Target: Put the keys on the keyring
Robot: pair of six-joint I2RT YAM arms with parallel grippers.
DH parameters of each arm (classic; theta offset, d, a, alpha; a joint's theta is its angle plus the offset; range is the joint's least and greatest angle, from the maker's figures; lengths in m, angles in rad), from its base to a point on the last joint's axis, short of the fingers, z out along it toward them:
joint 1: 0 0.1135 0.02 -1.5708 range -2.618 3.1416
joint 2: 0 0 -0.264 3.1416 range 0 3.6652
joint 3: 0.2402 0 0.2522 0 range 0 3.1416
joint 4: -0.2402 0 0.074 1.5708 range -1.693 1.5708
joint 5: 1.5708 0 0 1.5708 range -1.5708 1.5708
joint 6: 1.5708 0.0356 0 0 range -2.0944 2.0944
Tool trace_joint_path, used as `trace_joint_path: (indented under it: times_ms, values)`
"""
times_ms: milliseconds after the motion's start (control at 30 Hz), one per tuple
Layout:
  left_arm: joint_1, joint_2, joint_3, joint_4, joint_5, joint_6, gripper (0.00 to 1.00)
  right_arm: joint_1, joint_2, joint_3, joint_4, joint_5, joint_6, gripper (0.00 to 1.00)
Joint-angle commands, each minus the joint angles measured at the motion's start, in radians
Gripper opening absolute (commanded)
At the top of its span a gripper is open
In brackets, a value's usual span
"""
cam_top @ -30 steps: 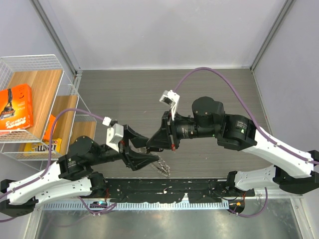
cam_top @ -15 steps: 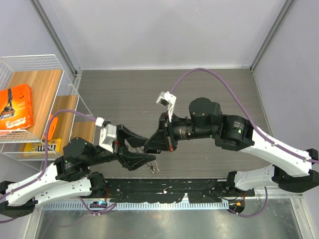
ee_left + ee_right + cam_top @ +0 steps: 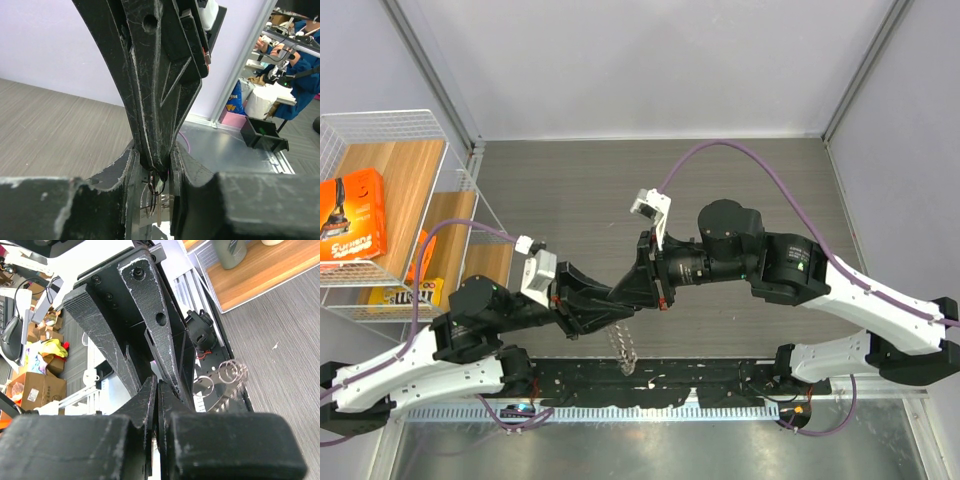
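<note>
In the top view my left gripper and right gripper meet tip to tip above the table's near edge. The keys dangle below them as a blurred silvery bunch. In the left wrist view my left fingers stand a little apart, flanking the right gripper's tip. A thin dark keyring hangs from that tip, and the keys hang under it in the gap. In the right wrist view my right gripper is pressed shut. Silvery rings of the bunch show blurred to its right.
A white wire basket on a wooden shelf stands at the far left, holding an orange box. A black rail runs along the near table edge, below the keys. The grey table stretches behind the arms.
Both grippers have hardly moved. The bunch of keys has swung from right of the left gripper's tip to hanging straight below it, nearer the rail.
</note>
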Motion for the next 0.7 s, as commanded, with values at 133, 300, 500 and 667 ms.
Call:
trace_joint_path:
  times_ms: [133,300,500,667]
  values:
    - [0.005,-0.003,0.026,0.087,0.014,0.012,0.00,0.015,-0.022,0.009,0.091,-0.008,0.020,0.06]
    - [0.003,-0.027,0.012,0.111,0.017,0.007,0.00,0.015,-0.063,-0.006,0.088,0.023,0.008,0.06]
    - [0.003,-0.047,0.011,0.130,0.041,-0.010,0.00,0.015,-0.141,-0.037,0.096,0.081,0.000,0.40]
    - [0.005,-0.056,0.006,0.134,0.057,-0.014,0.00,0.015,-0.206,-0.081,0.110,0.115,-0.006,0.45]
